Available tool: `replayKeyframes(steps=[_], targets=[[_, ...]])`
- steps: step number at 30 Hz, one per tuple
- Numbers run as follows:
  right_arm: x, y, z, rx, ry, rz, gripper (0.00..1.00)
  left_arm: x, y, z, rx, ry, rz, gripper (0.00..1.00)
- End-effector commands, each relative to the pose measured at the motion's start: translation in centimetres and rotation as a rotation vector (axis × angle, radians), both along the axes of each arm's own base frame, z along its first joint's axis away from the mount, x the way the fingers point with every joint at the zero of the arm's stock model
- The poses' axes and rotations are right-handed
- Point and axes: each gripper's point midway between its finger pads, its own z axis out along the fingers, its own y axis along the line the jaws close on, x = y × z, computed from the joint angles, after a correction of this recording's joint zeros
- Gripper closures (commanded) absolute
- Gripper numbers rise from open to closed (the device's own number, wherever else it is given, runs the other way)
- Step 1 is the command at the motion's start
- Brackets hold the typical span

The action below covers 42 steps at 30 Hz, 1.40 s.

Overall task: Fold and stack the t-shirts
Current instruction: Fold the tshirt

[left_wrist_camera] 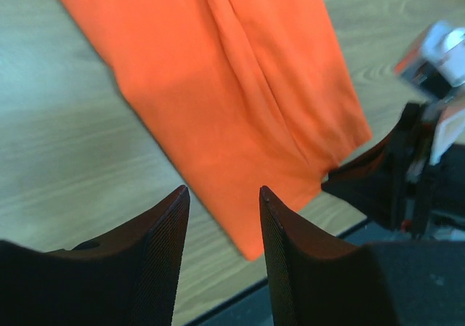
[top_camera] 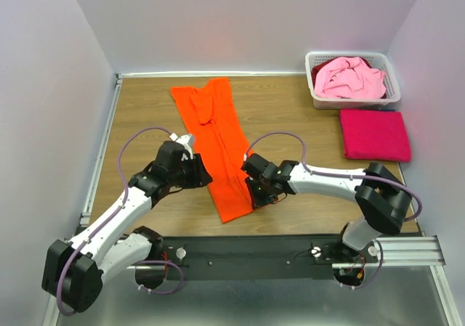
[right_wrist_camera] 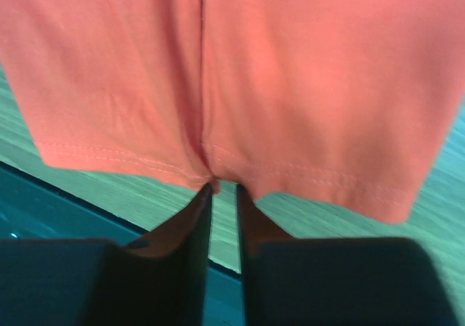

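The bright orange t-shirt (top_camera: 218,133) lies folded into a long narrow strip across the middle of the table. My right gripper (top_camera: 256,194) is at the strip's near right hem, and its jaws are just opening and no longer pinch the puckered hem (right_wrist_camera: 211,168) in the right wrist view (right_wrist_camera: 224,186). My left gripper (top_camera: 199,172) is open and empty above the strip's near left edge (left_wrist_camera: 218,123); its midpoint shows in the left wrist view (left_wrist_camera: 224,189). The magenta-red t-shirt (top_camera: 374,133) lies folded at the right. The pale pink t-shirt (top_camera: 349,78) is crumpled in the basket.
The white slotted basket (top_camera: 356,102) stands at the back right corner, with the folded magenta-red shirt just in front of it. White walls close off the back and both sides. A black rail (top_camera: 247,252) runs along the table's near edge.
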Motion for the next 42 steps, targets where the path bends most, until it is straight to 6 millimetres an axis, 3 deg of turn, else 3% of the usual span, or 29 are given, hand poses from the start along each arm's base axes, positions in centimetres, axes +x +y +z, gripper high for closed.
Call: replayKeyframes(steps=[1, 4, 9, 14, 19, 29, 34, 38, 42], targets=[[1.5, -1.7, 1.9, -0.029, -0.12, -0.06, 0.69, -3.1, -1.7, -1.8, -0.012, 0.136, -0.067, 0.48], [2.5, -3.0, 2.7, -0.063, -0.164, -0.079, 0.61, -4.9, -2.3, -2.7, 0.021, 0.196, -0.09, 0.48], [4.6, -5.3, 3.0, -0.102, -0.194, -0.131, 0.56, -5.6, -2.4, -3.2, 0.034, 0.232, -0.059, 0.49], [5.9, -7.2, 2.1, -0.125, -0.155, -0.158, 0.53, -7.0, -1.8, -5.3, 0.108, 0.32, -0.047, 0.49], [6.3, -7.8, 1.1, -0.135, -0.127, -0.154, 0.53, -7.6, -2.6, -5.2, 0.121, 0.34, -0.068, 0.49], [4.1, -8.1, -2.4, -0.132, -0.008, -0.131, 0.53, -8.3, -3.2, -6.0, 0.158, 0.376, -0.088, 0.48], [2.4, -7.6, -3.1, -0.092, 0.07, -0.111, 0.57, -8.4, -3.0, -6.0, 0.17, 0.386, -0.072, 0.47], [0.6, -7.3, -3.4, -0.056, 0.144, -0.09, 0.64, -8.8, -2.8, -5.8, 0.162, 0.394, -0.055, 0.44], [-0.5, -6.9, -3.4, -0.039, 0.169, -0.077, 0.85, -9.4, -2.3, -6.6, 0.179, 0.428, -0.041, 0.43]])
